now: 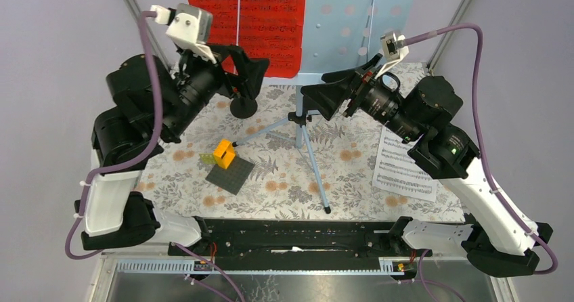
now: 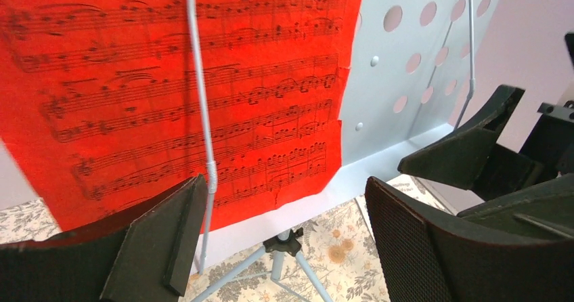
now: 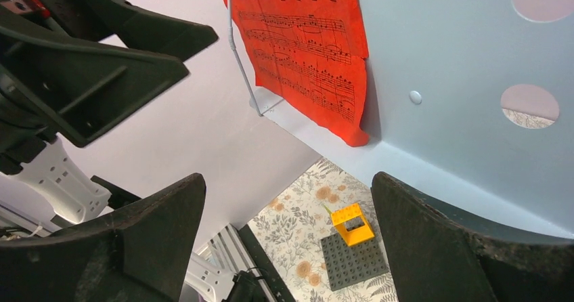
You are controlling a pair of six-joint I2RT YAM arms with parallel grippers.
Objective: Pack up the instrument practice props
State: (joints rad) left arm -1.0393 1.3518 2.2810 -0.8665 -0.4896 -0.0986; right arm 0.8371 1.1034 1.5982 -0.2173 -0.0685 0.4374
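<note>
Left end effector [image 2: 281,207], right end effector [image 3: 288,207] spread, empty, before holder [image 2: 399,65]. Wire [image 2: 200,99] maybe pins red sheet [image 2: 169,92]: tug tears it.

Music sheets: 2, a red sheet [image 1: 264,24] at top centre and a white sheet [image 1: 406,170] at lower right. Pale-blue sheet-music holder [image 1: 359,38]: 1, top centre-right, with 2 thin page wires on it, left wire [image 1: 238,14] and right wire [image 1: 371,17]. Black round-based mic mount [image 1: 244,107]: 1 in view, left of centre; orange brick [image 1: 224,153]: 1; dark grey studded plate [image 1: 230,175]: 1, both centre-left; grippers: 2, left gripper [image 1: 249,72] and right gripper [image 1: 318,93].
</note>
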